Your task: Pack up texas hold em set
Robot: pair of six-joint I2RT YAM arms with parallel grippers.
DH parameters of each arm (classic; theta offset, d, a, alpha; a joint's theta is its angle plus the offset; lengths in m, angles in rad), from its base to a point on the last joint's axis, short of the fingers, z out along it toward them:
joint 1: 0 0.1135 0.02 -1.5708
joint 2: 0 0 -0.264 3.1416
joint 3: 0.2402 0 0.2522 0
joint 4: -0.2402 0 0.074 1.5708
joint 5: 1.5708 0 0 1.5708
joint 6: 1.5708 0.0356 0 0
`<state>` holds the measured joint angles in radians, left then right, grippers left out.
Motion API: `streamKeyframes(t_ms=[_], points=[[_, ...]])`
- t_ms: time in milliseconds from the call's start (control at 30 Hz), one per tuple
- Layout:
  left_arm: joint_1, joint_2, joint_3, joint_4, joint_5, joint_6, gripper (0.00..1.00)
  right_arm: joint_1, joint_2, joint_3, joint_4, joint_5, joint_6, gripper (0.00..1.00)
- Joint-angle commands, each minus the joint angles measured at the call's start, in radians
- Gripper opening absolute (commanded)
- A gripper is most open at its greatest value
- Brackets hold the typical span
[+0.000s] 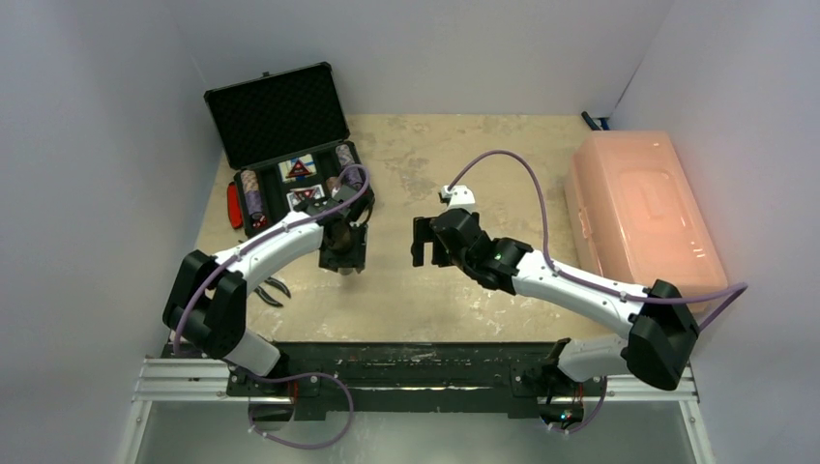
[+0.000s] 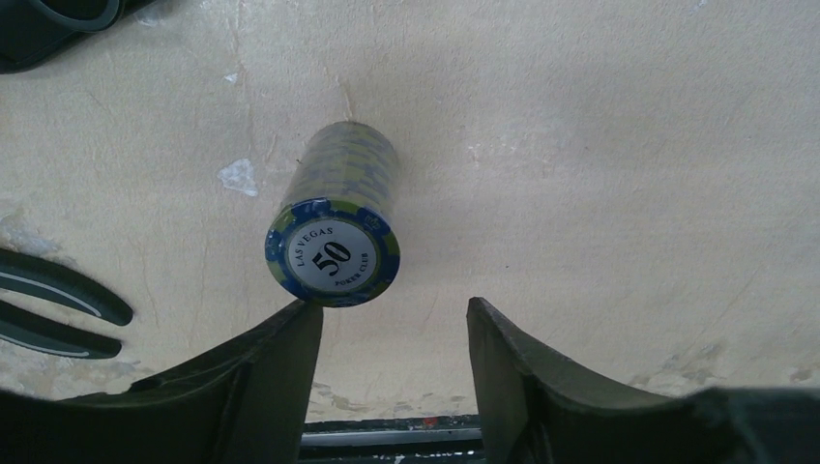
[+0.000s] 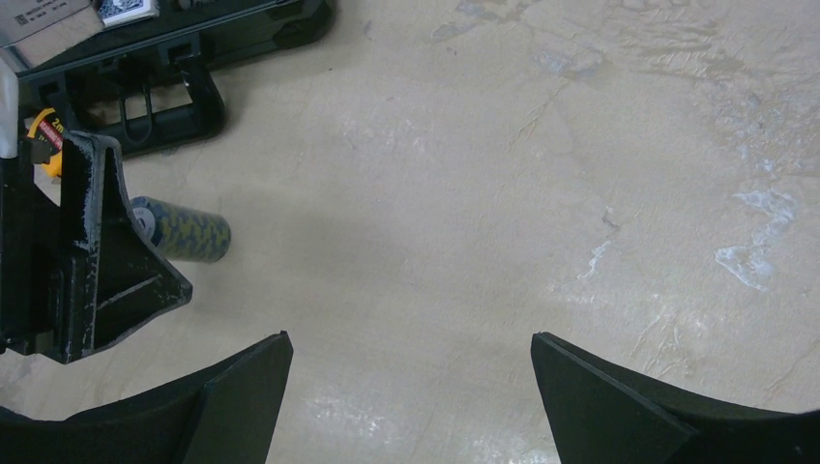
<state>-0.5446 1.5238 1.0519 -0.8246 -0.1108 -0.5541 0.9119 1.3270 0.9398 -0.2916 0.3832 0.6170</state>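
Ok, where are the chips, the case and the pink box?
chips (image 2: pixel 334 253), left wrist view, printed end face.
case (image 1: pixel 278 114), top external view, open lid's foam.
pink box (image 1: pixel 640 208), top external view, lid.

arms (image 1: pixel 571 280) white, joints (image 1: pixel 667 338) black | cables (image 1: pixel 527 169) purple | left hand (image 2: pixel 392 314) — right hand (image 3: pixel 411 340) black

We count one black case (image 1: pixel 279 135) and three chip stacks in all: two lie in the case, a left stack (image 1: pixel 253 196) and a right stack (image 1: pixel 345 158), and one loose stack (image 2: pixel 335 227) lies on the table (image 1: pixel 464 193) (its end chip reads 50). Between the cased stacks we see two card decks, a far deck (image 1: pixel 299 170) and a near deck (image 1: pixel 307 198). We also count one pink bin (image 1: pixel 643 208), one pair of pliers (image 1: pixel 272 291), one red item (image 1: pixel 233 205) we cannot identify, and two grippers, the left gripper (image 2: pixel 392 309) and the right gripper (image 3: pixel 411 340).
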Motion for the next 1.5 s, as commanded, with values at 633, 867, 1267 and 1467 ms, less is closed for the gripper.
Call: streamKeyframes(t_ms=[633, 867, 1267, 1467], points=[[-0.003, -0.125, -0.056, 0.14, 0.1, 0.037, 0.0, 0.005, -0.06, 0.011, -0.011, 0.018, 0.016, 0.99], [-0.004, -0.238, -0.098, 0.25, 0.197, 0.036, 0.0, 0.004, -0.105, 0.005, -0.01, -0.037, 0.179, 0.99], [-0.027, -0.36, -0.173, 0.476, 0.302, 0.022, 0.0, -0.025, -0.196, -0.022, -0.007, -0.121, 0.581, 0.99], [-0.041, -0.398, -0.201, 0.566, 0.329, 0.022, 0.0, -0.051, -0.22, -0.04, 0.017, -0.176, 0.687, 0.99]])
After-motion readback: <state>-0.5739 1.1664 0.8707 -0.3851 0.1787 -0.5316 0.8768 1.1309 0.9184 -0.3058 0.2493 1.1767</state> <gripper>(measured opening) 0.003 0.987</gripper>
